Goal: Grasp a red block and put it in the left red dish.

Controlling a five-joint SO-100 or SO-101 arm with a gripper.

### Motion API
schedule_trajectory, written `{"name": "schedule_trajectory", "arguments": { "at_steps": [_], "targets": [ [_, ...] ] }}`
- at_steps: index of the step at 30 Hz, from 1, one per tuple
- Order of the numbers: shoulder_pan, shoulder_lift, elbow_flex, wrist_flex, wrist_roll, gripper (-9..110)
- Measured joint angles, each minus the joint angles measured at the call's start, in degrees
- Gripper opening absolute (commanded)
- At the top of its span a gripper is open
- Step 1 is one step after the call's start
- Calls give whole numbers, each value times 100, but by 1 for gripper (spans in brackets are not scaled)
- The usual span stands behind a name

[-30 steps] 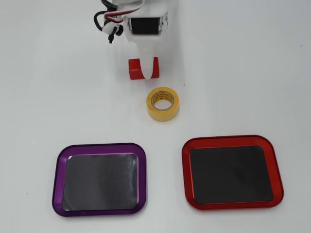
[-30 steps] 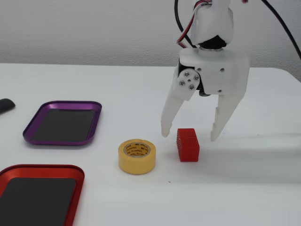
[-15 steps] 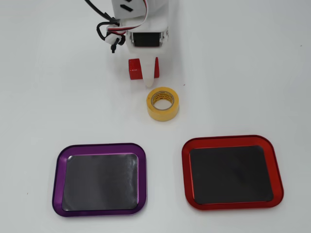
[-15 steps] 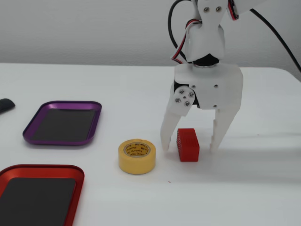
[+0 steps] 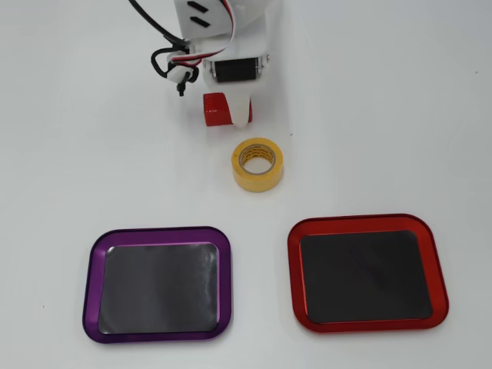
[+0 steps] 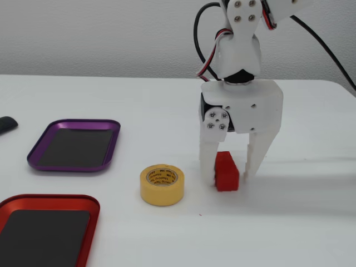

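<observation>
The red block (image 6: 226, 172) sits on the white table (image 6: 311, 222) just beside the yellow tape roll (image 6: 162, 184), on that roll's right in the fixed view. The gripper (image 6: 228, 173) stands upright over the block, one finger on each side; whether the fingers press it cannot be told. The left red dish (image 6: 92, 208) lies near the roll, the purple dish (image 6: 114, 127) farther off.

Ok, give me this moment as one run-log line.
phase: grasping | gripper: astride red block, closure unclear | block: on table | red dish: empty | purple tray: empty | tape roll: beside block
</observation>
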Motion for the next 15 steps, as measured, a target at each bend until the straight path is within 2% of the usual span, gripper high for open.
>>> {"name": "schedule_trajectory", "arguments": {
  "at_steps": [10, 15],
  "targets": [
    [-44, 167, -9, 272, -44, -1],
    [-439, 1160, -9, 668, -9, -1]
  ]
}}
